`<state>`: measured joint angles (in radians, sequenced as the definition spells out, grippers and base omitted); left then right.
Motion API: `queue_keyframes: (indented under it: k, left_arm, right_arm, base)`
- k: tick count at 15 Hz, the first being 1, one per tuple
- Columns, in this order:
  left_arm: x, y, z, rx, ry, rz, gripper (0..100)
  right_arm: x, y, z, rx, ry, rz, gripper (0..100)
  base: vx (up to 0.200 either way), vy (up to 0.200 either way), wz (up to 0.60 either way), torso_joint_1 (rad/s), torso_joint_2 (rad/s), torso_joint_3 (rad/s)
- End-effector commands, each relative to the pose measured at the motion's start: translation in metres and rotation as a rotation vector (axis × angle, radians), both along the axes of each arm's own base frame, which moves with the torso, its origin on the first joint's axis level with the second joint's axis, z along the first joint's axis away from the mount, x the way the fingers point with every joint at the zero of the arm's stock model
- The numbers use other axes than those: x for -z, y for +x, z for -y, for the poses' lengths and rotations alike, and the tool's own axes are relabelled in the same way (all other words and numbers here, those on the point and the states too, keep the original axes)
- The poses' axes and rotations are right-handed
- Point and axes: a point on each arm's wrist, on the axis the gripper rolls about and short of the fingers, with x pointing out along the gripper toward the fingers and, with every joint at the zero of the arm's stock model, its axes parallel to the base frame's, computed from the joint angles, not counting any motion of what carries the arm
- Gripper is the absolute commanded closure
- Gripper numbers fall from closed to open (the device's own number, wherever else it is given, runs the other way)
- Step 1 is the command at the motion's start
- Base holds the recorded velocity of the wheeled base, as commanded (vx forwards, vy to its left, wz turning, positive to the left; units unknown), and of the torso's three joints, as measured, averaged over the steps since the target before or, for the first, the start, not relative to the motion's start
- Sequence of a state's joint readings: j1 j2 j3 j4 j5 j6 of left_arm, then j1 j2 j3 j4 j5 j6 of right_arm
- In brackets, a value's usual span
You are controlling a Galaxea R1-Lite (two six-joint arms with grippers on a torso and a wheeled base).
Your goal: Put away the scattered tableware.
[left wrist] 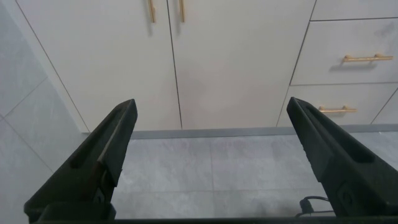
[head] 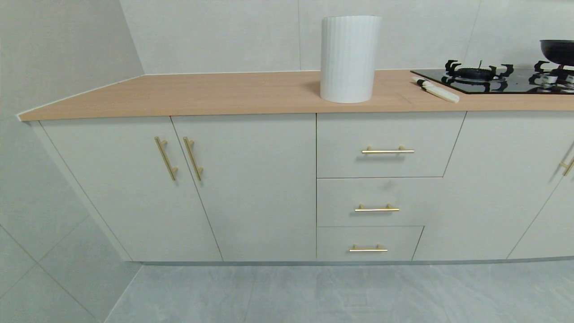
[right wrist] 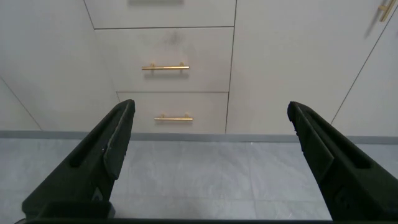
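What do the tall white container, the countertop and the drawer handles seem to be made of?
Tall white container: probably ceramic or plastic, matte, with fine vertical ribs; the look leaves it open.
Countertop: wood or wood-look laminate, matte, with visible grain.
Drawer handles: metal, brass-coloured, with a slight sheen.

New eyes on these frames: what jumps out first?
A tall white ribbed canister stands on the wooden countertop, directly above the three-drawer stack with brass handles. To its right, a pale utensil lies on the counter at the edge of the black gas hob. The left end effector and right end effector are both open over the grey floor.
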<state>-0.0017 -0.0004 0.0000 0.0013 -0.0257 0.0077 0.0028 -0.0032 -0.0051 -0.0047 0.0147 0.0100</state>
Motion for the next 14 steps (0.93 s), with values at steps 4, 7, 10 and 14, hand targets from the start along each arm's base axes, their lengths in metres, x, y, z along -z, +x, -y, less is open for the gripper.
queue_keyframes:
  k: [4,7,10,14]
  left_arm:
    - [0.0,0.0,0.0,0.0,0.0,-0.001,0]
    - [0.0,0.0,0.0,0.0,0.005,-0.001,0]
    - [-0.0004,-0.0001,0.0,0.0,0.003,0.001,0]
    - [-0.0004,-0.0001,0.0,0.0,0.0,0.001,0]
  right_arm:
    - [0.0014,0.0005,0.0,0.001,0.001,-0.011,0]
    - [0.0014,0.0005,0.0,0.001,0.001,-0.011,0]
    - [0.0014,0.0005,0.0,0.001,0.002,-0.011,0]
    - [0.0014,0.0005,0.0,0.001,0.002,-0.011,0]
  base:
    - [0.0,0.0,0.0,0.0,0.0,0.0]
    - [0.0,0.0,0.0,0.0,0.0,0.0]
    - [0.0,0.0,0.0,0.0,0.0,0.0]
    - [0.05,0.0,0.0,0.001,0.0,0.001]
